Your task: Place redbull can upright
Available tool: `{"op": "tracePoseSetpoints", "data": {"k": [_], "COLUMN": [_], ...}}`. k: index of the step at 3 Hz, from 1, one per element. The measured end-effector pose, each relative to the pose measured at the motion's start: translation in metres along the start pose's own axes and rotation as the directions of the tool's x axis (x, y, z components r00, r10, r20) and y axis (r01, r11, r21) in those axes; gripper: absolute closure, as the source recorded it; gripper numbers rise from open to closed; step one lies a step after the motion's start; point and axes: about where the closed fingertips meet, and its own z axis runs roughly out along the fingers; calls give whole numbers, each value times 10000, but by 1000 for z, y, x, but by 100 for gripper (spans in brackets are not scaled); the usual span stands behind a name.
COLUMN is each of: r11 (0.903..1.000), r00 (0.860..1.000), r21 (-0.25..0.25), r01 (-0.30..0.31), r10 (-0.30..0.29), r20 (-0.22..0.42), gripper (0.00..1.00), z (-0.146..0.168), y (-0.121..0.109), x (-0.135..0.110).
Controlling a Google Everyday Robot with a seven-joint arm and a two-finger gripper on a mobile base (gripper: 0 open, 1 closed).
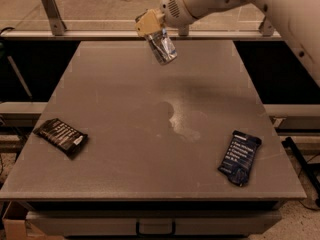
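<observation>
The redbull can (pixel 163 47) is a slim silver can with bluish patches, held in the air above the far middle of the grey table (pixel 125 109). It hangs tilted, its lower end pointing down and to the right. My gripper (pixel 151 30) is shut on the can's upper end, its tan fingers (pixel 146 22) clamped around it. The white arm reaches in from the upper right.
A flat black snack packet (pixel 61 136) lies near the table's left front edge. A dark blue packet (pixel 240 157) lies near the right front. A pale smear (pixel 181 124) marks the table's middle. A metal rail (pixel 75 33) runs behind the far edge.
</observation>
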Motion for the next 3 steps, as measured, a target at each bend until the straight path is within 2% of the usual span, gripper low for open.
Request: {"op": "tracePoseSetpoints", "data": {"k": [1, 2, 3], "r11": [9990, 9856, 9614], "r00": [9928, 9659, 9399], "r21": [-441, -1390, -1887], "r01": [-49, 967, 2002], "r10": [101, -592, -1340], "r20": [1192, 2522, 3141], "gripper": [100, 100, 100], "z": [-26, -31, -23], "y": [-8, -13, -11], "x": [21, 30, 30]}}
